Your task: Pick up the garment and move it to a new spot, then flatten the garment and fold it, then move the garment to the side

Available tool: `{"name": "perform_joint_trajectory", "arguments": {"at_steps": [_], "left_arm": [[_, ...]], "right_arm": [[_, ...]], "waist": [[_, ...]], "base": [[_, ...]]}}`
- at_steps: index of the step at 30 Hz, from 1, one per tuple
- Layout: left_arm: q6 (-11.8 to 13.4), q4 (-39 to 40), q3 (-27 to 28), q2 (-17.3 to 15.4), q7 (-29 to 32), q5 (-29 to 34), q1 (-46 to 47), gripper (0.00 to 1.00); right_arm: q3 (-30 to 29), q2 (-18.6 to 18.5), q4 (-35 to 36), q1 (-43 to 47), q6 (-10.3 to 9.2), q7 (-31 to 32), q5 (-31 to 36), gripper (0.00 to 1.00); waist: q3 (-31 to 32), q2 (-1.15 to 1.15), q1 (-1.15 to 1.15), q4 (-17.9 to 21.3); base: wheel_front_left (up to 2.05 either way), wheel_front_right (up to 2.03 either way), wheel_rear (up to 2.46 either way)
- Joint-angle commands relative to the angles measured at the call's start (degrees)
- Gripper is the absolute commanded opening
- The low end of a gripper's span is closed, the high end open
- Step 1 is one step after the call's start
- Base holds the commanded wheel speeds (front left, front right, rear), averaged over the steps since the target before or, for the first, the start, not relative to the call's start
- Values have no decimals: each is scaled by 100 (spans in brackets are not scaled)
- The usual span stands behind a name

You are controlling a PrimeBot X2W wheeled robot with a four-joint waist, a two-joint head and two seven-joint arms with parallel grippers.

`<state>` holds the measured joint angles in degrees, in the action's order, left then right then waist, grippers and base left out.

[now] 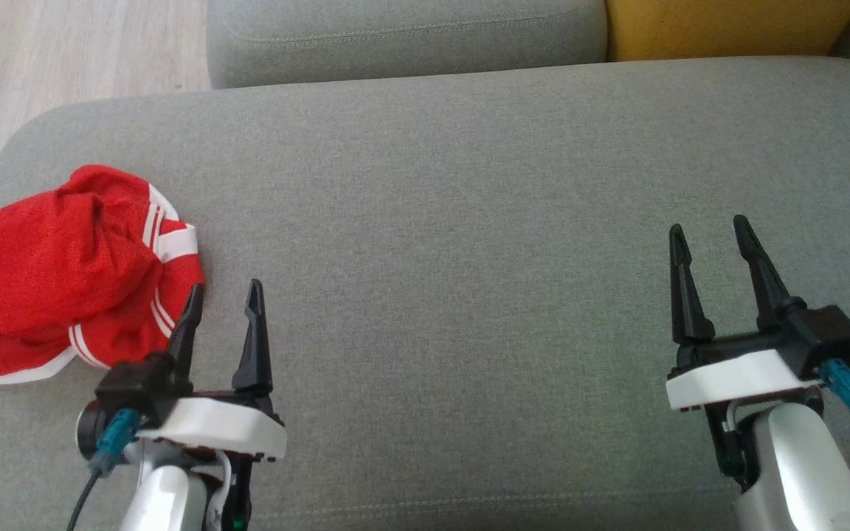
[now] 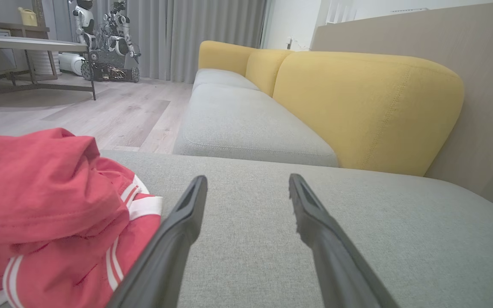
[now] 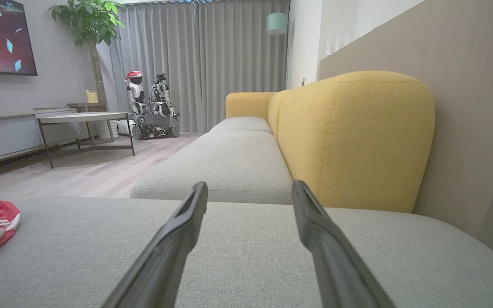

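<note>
Garment, red, crumpled at the left end of the sofa seat, just beside the left gripper. Its fingers and those of the right gripper stand wide and empty. Pickup, flattening, folding and setting aside apparently all remain.

**Red garment bunched at the left end of the cushion**

The garment is bright red fabric with a broad white band along its edge and sets of 2 thin white stripes beside that band. It is not flat. It lies crumpled in a loose heap, with folds humped up on its far side and white trim showing along its near and right sides. It rests on the grey cushion, at the far left.
</note>
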<state>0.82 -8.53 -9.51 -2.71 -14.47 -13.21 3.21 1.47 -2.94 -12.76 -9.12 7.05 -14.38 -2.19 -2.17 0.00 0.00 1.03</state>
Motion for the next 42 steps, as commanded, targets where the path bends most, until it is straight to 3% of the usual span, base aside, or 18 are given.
{"name": "perform_joint_trajectory", "arguments": {"at_steps": [1,25,32,42], "left_arm": [[23,133,139,-18,-52,-10,258,100],[44,-97,39,-17,-52,-30,271,100],[62,-43,115,-17,-52,-125,312,100],[97,57,444,-17,-52,-104,216,100]], "right_arm": [[145,6,172,-255,44,-62,62,100],[161,6,73,-244,44,-62,71,100],[415,6,58,-216,44,-62,82,100],[799,6,-5,-206,44,-62,20,100]], "waist": [[-1,0,0,-8],[56,0,0,-119],[14,0,0,-521],[40,0,0,-1449]], "base": [[0,0,0],[0,0,0],[0,0,0],[0,0,0]]}}
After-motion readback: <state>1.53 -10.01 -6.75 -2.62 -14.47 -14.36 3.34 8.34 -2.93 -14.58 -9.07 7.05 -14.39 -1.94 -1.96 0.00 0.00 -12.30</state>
